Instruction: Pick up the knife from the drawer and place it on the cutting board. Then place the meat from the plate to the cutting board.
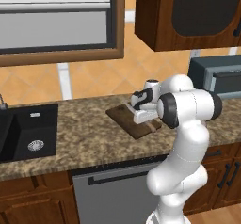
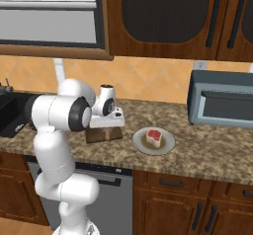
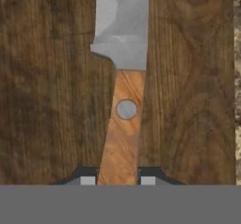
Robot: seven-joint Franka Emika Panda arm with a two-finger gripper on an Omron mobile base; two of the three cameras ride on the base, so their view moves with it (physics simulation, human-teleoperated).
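The knife (image 3: 123,119) has a grey blade and an orange-brown wooden handle, and lies lengthwise just over the dark brown cutting board (image 3: 47,100). My gripper (image 3: 117,180) points straight down at the board, its two fingertips pressed against either side of the handle's end, shut on the knife. In the base views the hand hovers low over the cutting board (image 1: 123,116) (image 2: 99,135) on the granite counter. The meat (image 2: 154,137), pinkish-red with white fat, rests on a grey plate (image 2: 141,143) right of the board. Drawer fronts are in view below the counter.
A black sink (image 1: 28,129) is set into the counter at the left. A grey toaster oven (image 2: 222,105) stands at the back right. Dark wall cabinets (image 2: 163,17) hang above, and a dishwasher front (image 1: 113,190) sits below the counter edge.
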